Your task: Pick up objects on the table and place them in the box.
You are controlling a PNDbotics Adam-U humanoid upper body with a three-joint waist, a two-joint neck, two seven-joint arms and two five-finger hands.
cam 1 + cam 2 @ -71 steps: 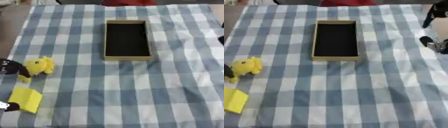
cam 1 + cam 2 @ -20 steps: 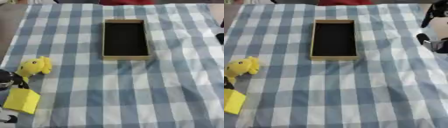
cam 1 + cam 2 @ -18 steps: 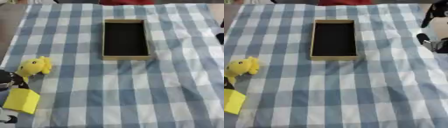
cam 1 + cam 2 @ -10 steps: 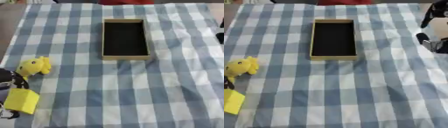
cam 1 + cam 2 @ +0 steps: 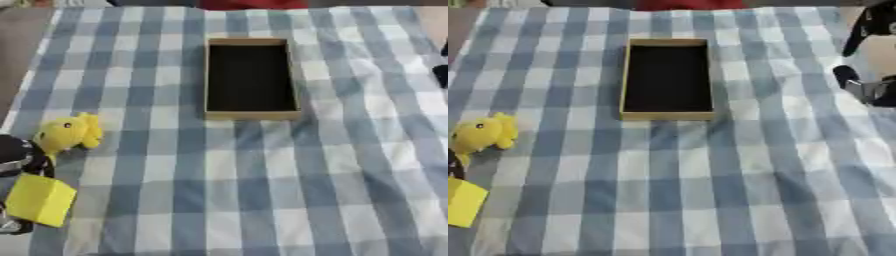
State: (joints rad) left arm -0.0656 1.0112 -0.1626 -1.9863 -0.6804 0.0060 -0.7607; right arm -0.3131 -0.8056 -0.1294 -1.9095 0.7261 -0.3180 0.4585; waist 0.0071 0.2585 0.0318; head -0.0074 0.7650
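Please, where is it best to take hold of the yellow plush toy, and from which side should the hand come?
Probably around the round yellow body of the plush toy, coming from above and from the left, where the left hand is. The toy lies on the checked cloth with free space around it; only the yellow block and the left hand are close, nearer the robot. A soft body should yield to closing fingers.

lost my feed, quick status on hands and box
Left hand on yellow block, grip unclear. Right hand idle at right edge. Box empty, yellow toy on cloth. Path clear.
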